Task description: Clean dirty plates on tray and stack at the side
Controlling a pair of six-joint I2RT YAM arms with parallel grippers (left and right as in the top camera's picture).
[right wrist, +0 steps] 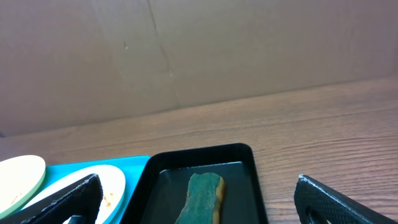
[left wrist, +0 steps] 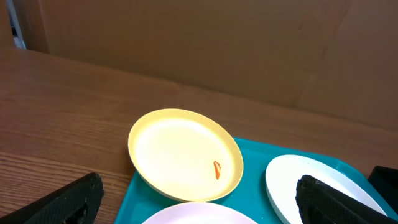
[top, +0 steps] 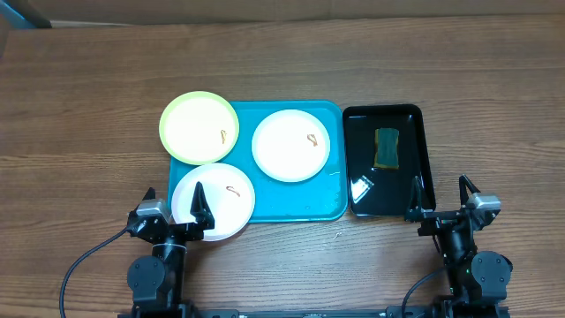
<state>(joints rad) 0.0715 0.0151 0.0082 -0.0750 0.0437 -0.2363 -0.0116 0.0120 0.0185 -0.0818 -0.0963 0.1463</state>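
Nearest us, both arms sit at the front edge of the desk. The left end effector is spread wide and empty, its fingers over the near rim of the closest white plate. The right end effector is likewise spread and empty, just in front of the black tray.

That white plate overhangs the front left corner of the turquoise tray. Farther back, the second white plate lies fully on the tray, and the yellow-green plate hangs off its far left corner. Each plate shows a small orange smear.

We judge that cleaning has not begun. The next move calls for the right arm to reach forward and pinch the sponge, while the left steadies the nearest plate.
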